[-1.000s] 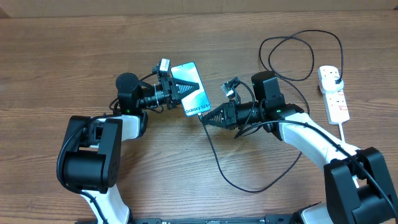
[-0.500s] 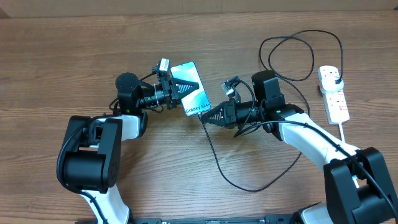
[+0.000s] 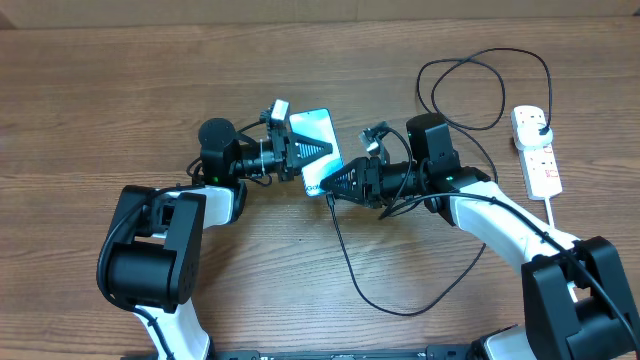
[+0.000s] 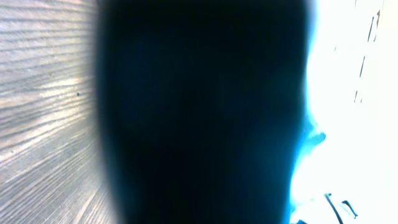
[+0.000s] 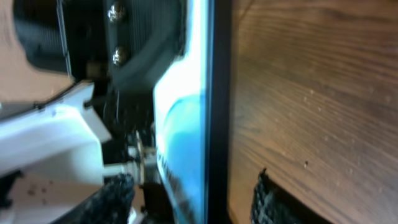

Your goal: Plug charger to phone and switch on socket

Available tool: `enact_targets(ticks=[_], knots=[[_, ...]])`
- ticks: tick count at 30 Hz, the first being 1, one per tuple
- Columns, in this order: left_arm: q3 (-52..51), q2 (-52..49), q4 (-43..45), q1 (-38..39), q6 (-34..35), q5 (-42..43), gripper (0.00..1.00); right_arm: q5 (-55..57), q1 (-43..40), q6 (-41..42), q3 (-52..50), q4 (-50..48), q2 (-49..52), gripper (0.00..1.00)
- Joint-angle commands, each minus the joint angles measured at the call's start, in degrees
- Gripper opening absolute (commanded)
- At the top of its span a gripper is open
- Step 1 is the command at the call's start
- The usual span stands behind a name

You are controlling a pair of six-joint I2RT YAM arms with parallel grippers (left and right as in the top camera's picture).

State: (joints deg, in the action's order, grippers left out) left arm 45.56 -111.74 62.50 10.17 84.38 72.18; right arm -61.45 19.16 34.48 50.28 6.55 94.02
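Note:
The phone (image 3: pixel 320 128) is held up off the table, its light-blue screen lit, with my left gripper (image 3: pixel 322 151) shut on it from the left. The left wrist view shows a dark blur, the bright screen (image 4: pixel 354 124) and the wooden table. My right gripper (image 3: pixel 330 184) is open at the phone's lower end. In the right wrist view the phone (image 5: pixel 186 124) stands edge-on, with my fingers (image 5: pixel 112 199) apart on either side of it. The black charger cable (image 3: pixel 345 255) leaves that end and loops across the table to its plug (image 3: pixel 537 122) in the white socket (image 3: pixel 543 165). The connector tip is hidden.
The cable makes a big loop (image 3: pixel 480 90) at the back right and a second one (image 3: pixel 400 308) near the front. The socket's white lead (image 3: pixel 560 222) trails toward my right arm. The wooden table's far edge (image 3: pixel 320 22) runs across the top.
My left arm has carried the phone to the right, toward the right gripper. My right gripper has gone from shut to open, now at the phone's lower end.

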Motion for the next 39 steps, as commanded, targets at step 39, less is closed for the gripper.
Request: enact_targets(ticks=[39], knots=[[20.70,2.21,-84.48,8.66,-68.22,-28.17,0.04,23.10,-3.58,-20.00,0.24,34.34,-26.47,0.92]])
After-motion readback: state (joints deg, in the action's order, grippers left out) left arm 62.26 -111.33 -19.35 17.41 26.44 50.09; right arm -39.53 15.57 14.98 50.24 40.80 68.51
